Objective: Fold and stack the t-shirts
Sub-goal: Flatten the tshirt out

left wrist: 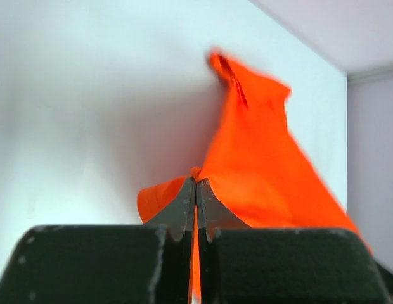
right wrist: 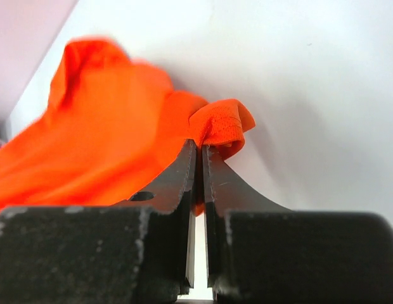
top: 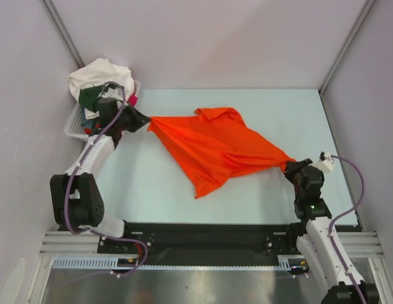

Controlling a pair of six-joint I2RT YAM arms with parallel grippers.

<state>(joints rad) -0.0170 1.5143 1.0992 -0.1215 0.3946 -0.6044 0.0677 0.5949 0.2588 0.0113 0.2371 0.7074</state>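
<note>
One orange t-shirt [top: 215, 149]; one basket [top: 71, 126] (heaped shirts [top: 98, 73] inside, number unclear); two arms [top: 90, 155] [top: 320, 229].

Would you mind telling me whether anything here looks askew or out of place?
The orange t-shirt is pulled taut diagonally between the left hand and right hand, creased rather than flat; other shirts overflow the white basket at far left.

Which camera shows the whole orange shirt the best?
The top external view: the orange shirt shows whole there, stretched out wide. Each wrist view shows only a pinched corner and blurry cloth behind it.
</note>
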